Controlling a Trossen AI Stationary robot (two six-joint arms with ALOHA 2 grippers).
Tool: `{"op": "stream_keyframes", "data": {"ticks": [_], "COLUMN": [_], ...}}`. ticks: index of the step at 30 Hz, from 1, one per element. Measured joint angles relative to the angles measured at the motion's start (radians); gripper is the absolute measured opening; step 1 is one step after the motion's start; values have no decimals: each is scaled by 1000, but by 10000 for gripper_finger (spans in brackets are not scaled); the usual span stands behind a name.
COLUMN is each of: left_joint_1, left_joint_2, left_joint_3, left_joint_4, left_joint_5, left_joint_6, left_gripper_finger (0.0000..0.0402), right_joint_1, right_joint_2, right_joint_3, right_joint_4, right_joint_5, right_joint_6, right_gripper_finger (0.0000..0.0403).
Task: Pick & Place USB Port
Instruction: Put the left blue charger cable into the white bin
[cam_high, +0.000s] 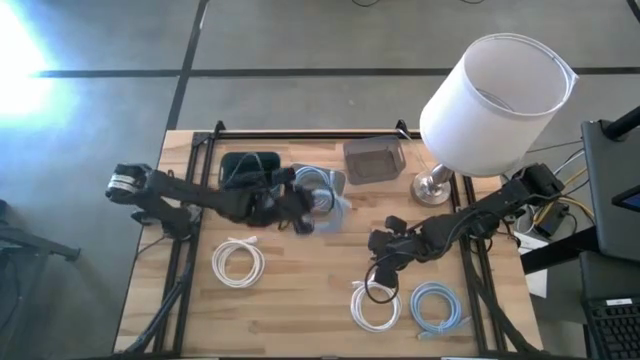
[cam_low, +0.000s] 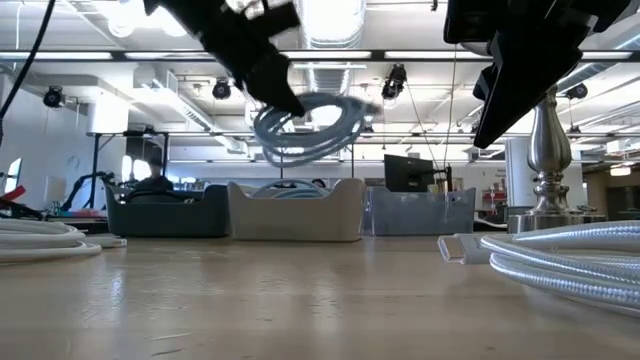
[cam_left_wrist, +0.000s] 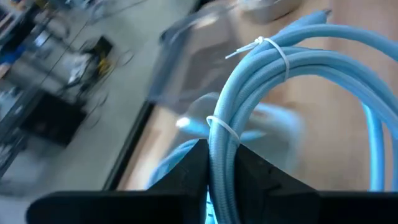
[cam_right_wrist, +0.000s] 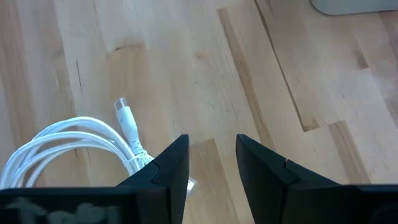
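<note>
A coiled blue USB cable (cam_high: 326, 206), tied with white zip ties, hangs in the air near the clear bin (cam_high: 322, 181) at the table's far middle. My left gripper (cam_high: 300, 212) is shut on it. In the low view the coil (cam_low: 312, 125) floats well above the table top. My right gripper (cam_right_wrist: 211, 146) stands open above bare wood at the right middle (cam_high: 384, 268), touching nothing. A white cable coil (cam_right_wrist: 74, 144) lies on the table just beside its fingers. My left gripper pinches the bundled strands of the blue coil (cam_left_wrist: 219, 149) between its two fingers, just below a white zip tie (cam_left_wrist: 222, 129). The fingers come slanting down from the table's left and lie across the strands. The coil is lifted clear of table and bins and reaches out beyond the fingers.
A black bin (cam_high: 250, 168), the clear bin and a grey bin (cam_high: 373, 160) line the far edge. A lamp with a white shade (cam_high: 495, 100) stands at the far right. White coils (cam_high: 238, 262) (cam_high: 375, 305) and another blue coil (cam_high: 438, 306) lie near the front.
</note>
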Motion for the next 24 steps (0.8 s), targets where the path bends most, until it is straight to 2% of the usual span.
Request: {"op": "stream_keyframes", "data": {"ticks": [6,11,14,18,24], "left_joint_1": [170,256,275,275,275], "left_joint_2": [41,102,142,180,186], "left_joint_3": [-1,-1,-2,-2,-2], "left_joint_4": [11,22,22,29,18], "left_joint_5": [5,40,84,88,87], "left_joint_6": [59,39,21,20,21], "left_gripper_finger": [58,60,63,75,120], "right_joint_1": [0,0,0,0,0], "right_joint_2": [0,0,0,0,0], "right_joint_3": [0,-1,-1,-1,-1], "right_joint_4": [1,0,0,0,6], "right_joint_5": [0,0,0,2,3], "right_joint_6": [0,0,-6,-46,-48], "right_gripper_finger": [125,121,123,127,129]}}
